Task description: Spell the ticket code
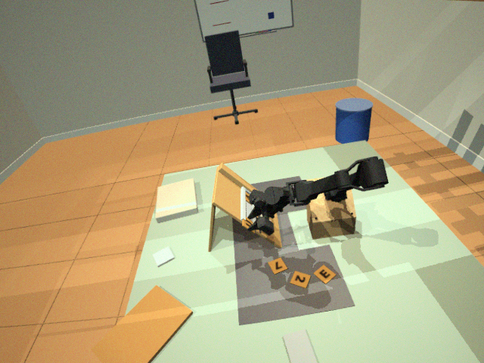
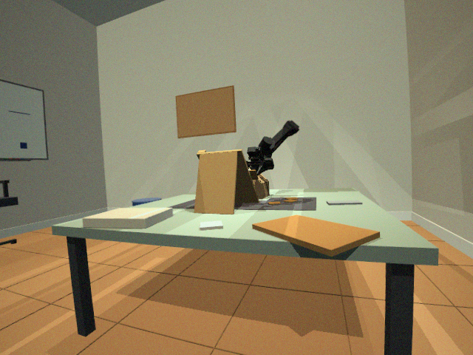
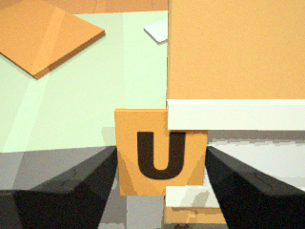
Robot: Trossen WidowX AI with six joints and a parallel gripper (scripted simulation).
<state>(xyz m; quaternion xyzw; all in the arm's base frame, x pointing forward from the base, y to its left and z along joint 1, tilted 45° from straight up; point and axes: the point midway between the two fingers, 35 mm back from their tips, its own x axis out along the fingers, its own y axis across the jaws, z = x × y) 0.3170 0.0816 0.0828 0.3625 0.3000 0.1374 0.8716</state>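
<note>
My gripper is shut on an orange tile marked U, which stands upright in the wrist view. The tile's right part lies behind the upper lip of the white rail, at the rail's left end; its left part sticks out. The short stretch of channel right of it shows no tile; the arm hides much of the rail in the top view. Three orange tiles lie flat on the grey mat, turned, looking like 7, 2 and 3. No printed code is readable.
The sloped board carries the rail. A cream block, a small white card, an orange panel overhanging the counter edge and a pale slab lie around the grey mat.
</note>
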